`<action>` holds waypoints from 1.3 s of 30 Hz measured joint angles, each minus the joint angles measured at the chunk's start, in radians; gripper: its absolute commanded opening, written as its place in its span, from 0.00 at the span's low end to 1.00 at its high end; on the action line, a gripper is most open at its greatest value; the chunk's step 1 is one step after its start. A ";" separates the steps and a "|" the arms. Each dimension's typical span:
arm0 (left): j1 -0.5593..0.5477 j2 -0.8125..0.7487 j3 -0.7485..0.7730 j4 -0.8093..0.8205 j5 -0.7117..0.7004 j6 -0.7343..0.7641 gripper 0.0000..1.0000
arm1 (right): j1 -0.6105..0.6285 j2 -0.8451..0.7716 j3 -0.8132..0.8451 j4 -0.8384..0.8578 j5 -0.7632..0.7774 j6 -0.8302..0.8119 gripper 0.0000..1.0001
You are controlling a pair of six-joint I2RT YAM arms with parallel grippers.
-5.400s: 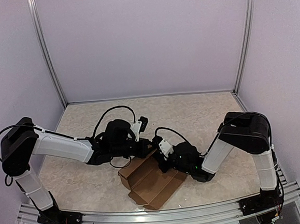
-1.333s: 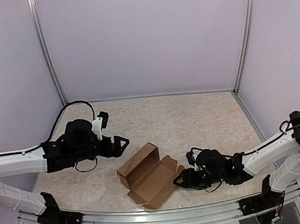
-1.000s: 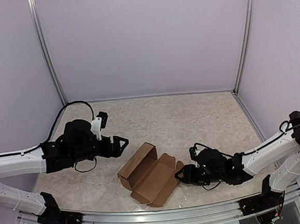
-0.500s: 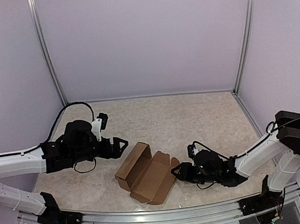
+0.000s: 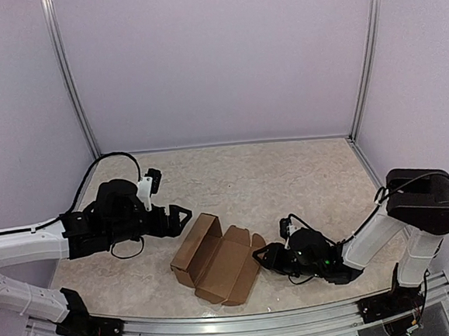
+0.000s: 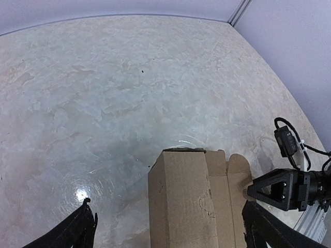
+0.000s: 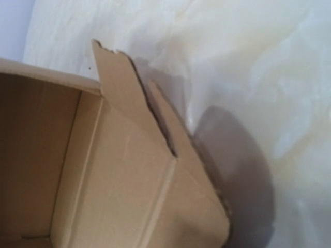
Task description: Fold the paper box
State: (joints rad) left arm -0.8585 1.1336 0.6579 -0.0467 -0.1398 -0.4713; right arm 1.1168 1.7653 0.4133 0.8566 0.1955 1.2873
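Note:
The paper box (image 5: 215,262) is a brown cardboard tray lying open near the table's front edge, its lid flap spread to the right. My left gripper (image 5: 187,216) hovers open just up-left of it. In the left wrist view its fingers (image 6: 83,227) straddle the box (image 6: 181,206) without touching. My right gripper (image 5: 260,256) lies low on the table with its tips at the edge of the lid flap (image 6: 235,173). The left wrist view shows the right gripper (image 6: 252,190) with jaws close together. The right wrist view holds only the box (image 7: 119,186) up close; no fingers show.
A marbled tabletop (image 5: 287,178) is enclosed by lilac walls with metal posts (image 5: 76,109) at the back corners. An aluminium rail (image 5: 237,323) runs along the front edge, close in front of the box. The right gripper's cable (image 6: 287,142) loops over the table.
My right arm has drawn back to the right, to the edge of the flap, and the box has shifted left and turned slightly. The right jaws have widened. The left arm has moved up and back to the left.

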 measured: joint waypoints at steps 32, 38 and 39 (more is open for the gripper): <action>0.003 -0.089 0.051 -0.122 -0.063 0.014 0.96 | -0.064 -0.134 0.145 -0.151 -0.090 -0.206 0.00; 0.003 -0.218 0.055 -0.164 -0.085 0.020 0.96 | -0.081 -0.253 0.246 -0.377 -0.107 -0.380 0.00; 0.003 -0.238 0.055 -0.168 -0.087 0.022 0.96 | -0.086 -0.270 0.264 -0.423 -0.111 -0.415 0.00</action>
State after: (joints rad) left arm -0.8558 0.8951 0.7124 -0.2146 -0.2268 -0.4492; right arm 1.0306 1.4948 0.6769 0.4332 0.0845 0.8722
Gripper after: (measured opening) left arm 0.962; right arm 0.005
